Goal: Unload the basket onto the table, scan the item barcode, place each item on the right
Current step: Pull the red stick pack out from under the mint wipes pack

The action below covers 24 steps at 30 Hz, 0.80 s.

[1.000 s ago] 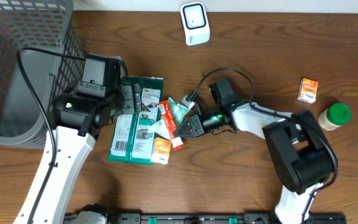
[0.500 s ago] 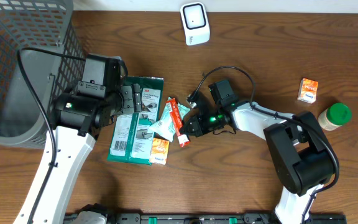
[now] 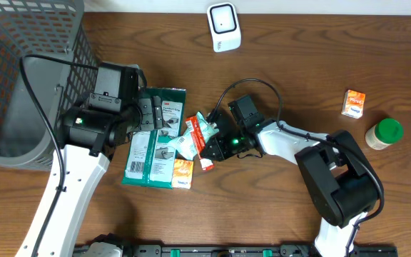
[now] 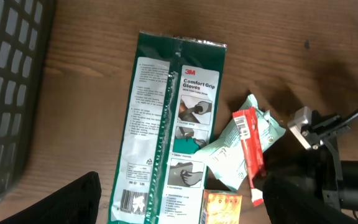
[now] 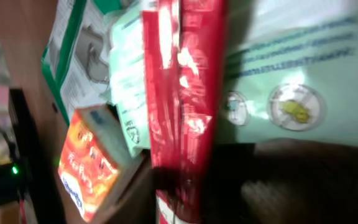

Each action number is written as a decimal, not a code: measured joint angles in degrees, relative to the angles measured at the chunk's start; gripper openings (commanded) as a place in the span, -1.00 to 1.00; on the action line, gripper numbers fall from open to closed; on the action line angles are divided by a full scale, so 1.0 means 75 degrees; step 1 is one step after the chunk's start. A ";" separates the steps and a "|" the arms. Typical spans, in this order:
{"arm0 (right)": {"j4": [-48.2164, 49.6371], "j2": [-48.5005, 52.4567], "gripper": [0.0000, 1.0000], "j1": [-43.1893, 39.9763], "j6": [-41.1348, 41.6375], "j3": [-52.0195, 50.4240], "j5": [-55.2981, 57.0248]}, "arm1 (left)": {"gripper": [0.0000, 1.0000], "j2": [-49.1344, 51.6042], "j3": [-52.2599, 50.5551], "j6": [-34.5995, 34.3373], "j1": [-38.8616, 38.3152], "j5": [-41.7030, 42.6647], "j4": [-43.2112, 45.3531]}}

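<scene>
Overhead, my right fingers are at the narrow red foil sachet. It lies on the brown wooden desk across a pale green plastic pouch, just beside the green-and-white glove packet. Half a second ago the sachet lay a little further right; my right wrist has since swung left with it. I cannot tell whether I am pinching the sachet. My left fingers stand wide and empty, unmoved above the packet.
</scene>
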 measured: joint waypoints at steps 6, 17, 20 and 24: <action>0.0070 0.0000 -0.42 0.0000 0.0006 0.0003 -0.0079 | 0.68 0.0000 0.0000 0.0000 0.0000 0.0000 0.0000; 0.0254 0.0029 -0.60 0.0000 -0.0009 0.0003 -0.0087 | 0.68 0.0000 -0.0003 0.0000 0.0000 0.0000 0.0000; 0.0254 0.0044 -0.52 0.0000 0.0003 0.0000 -0.0079 | 0.68 0.0000 -0.0003 0.0000 0.0000 0.0000 0.0000; 0.0277 0.0044 -0.43 0.0000 -0.0003 0.0000 -0.0099 | 0.68 0.0000 -0.0003 0.0000 0.0000 0.0000 0.0000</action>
